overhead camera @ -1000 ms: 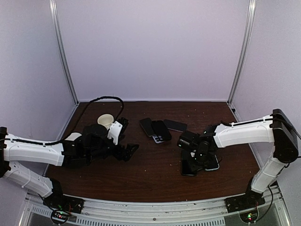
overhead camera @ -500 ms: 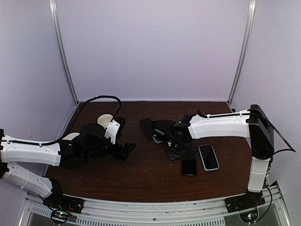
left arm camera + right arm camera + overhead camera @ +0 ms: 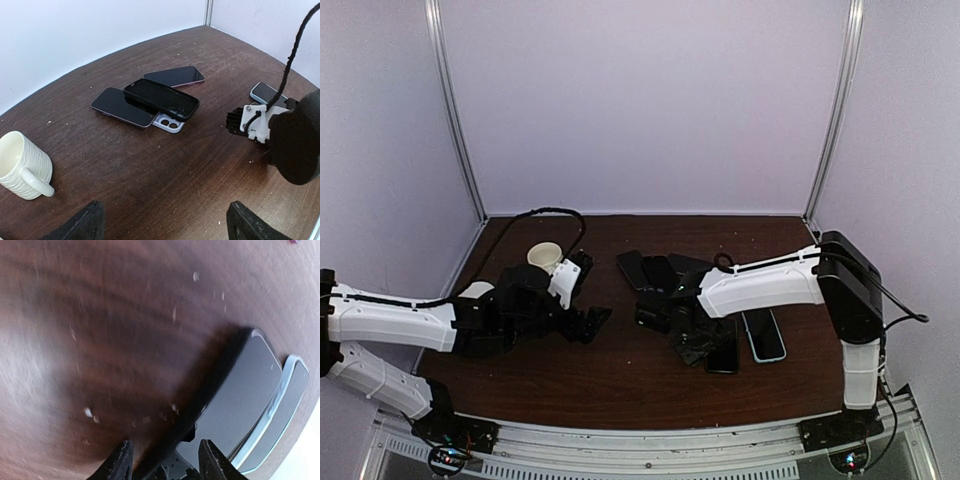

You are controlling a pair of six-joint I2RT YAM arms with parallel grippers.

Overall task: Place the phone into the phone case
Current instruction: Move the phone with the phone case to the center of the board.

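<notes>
One dark phone (image 3: 245,395) lies just beside the right gripper (image 3: 165,462), jaws apart.

top: high rear, whole table (image 3: 620,385) | left wrist: low oblique | right wrist: close-up | shared: light-rimmed phone (image 3: 765,340)

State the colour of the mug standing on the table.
The mug is cream-white; the left wrist view shows it best.

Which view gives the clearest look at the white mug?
The left wrist view: the white mug stands upright at the lower left, large, its handle and ribbed wall plain, nothing in front. The top external view shows it small, its lower part behind the left arm. The right wrist view misses it.
</notes>
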